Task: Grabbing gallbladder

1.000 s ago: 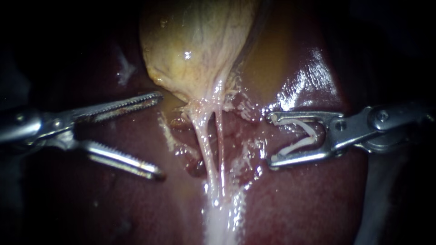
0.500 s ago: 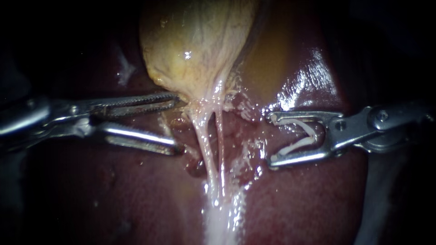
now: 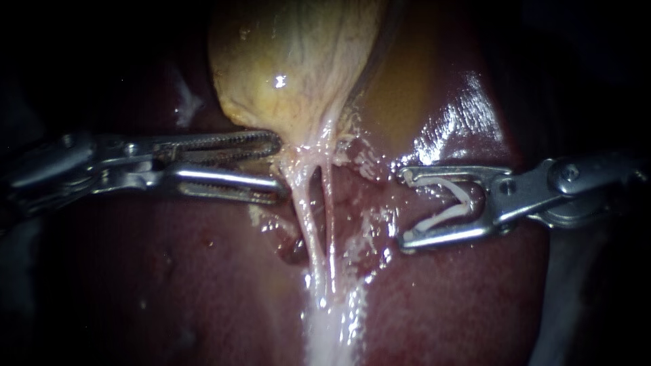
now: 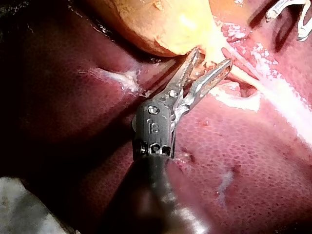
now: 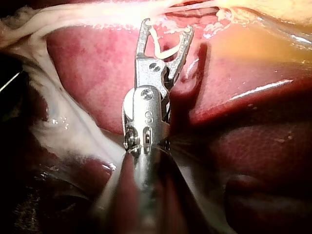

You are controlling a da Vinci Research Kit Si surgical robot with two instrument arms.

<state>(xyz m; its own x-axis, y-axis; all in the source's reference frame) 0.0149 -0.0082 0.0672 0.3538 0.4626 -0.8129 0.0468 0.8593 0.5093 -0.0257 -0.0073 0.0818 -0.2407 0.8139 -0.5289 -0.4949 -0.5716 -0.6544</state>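
Nearest, the left instrument (image 3: 281,168) lies crosswise to the gallbladder (image 3: 291,68), its toothed jaws a narrow gap apart, tips bracketing the neck without clearly pinching it. The gallbladder's long axis runs away beyond, narrow end pointing back toward the tubes (image 3: 315,230). Farther across, the right instrument (image 3: 405,207) holds a clip (image 3: 466,198) in spread jaws.

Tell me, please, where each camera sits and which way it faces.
Endoscope: close to the tissue, facing the gallbladder and liver; left tool enters from left, right tool, gripping a clip, from right.
Left wrist: on that arm, looking forward at the left tool by the gallbladder.
Right wrist: on that arm, looking forward at the right tool over liver.
Shared: all three show the clip.
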